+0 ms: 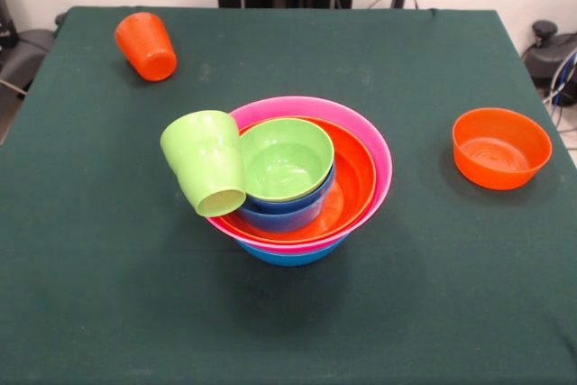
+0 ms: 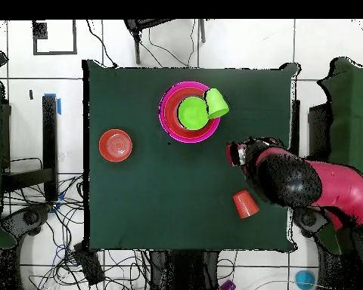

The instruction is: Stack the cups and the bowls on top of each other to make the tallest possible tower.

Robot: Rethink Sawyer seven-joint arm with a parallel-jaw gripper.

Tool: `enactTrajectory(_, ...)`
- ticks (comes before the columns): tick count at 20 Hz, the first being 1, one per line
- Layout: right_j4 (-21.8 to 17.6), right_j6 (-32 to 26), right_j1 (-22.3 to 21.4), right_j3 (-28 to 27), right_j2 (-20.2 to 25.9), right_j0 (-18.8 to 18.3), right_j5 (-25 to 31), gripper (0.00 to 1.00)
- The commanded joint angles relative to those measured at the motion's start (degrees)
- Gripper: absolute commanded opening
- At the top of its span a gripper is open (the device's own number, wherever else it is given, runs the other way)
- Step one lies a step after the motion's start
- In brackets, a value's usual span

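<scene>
The tower [image 1: 361, 137] stands mid-table: a wide blue bowl [image 1: 288, 255] at the bottom, then pink and orange [image 1: 356, 178] bowls, then a small blue bowl [image 1: 287, 212] with a small lime-green bowl [image 1: 284, 158] on top. The lime-green cup [image 1: 206, 161] leans tilted against the tower's left rim, its base toward the camera. The orange ribbed cup [image 1: 144, 45] lies tipped at the far left corner. A small orange bowl [image 1: 500, 146] sits alone on the right. The gripper [image 2: 238, 153] shows in the overhead view, between the tower [image 2: 188, 112] and the orange cup [image 2: 245, 203], touching neither.
The dark green cloth covers the table [image 1: 108, 313]. The red and black arm [image 2: 305, 181] reaches in over the table's right edge in the overhead view. Cables and stands lie on the floor around the table.
</scene>
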Motion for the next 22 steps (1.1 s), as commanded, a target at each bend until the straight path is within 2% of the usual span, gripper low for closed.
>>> enactTrajectory(1, 3.3, 6.9, -7.8, 10.2, 0.6, 1.0, -0.3, 1.00)
enactTrajectory(9, 5.2, 6.4, -9.4, 11.5, -1.1, 1.6, -1.2, 1.00)
enactTrajectory(18, 6.2, 6.1, -11.9, 17.4, -0.3, -1.0, -5.7, 1.00)
enactTrajectory(21, 6.1, 6.1, -12.1, 17.2, -1.2, -0.2, -4.3, 1.00)
enactTrajectory(22, 5.8, 5.7, -12.1, 16.6, -2.2, 0.7, -1.7, 1.00)
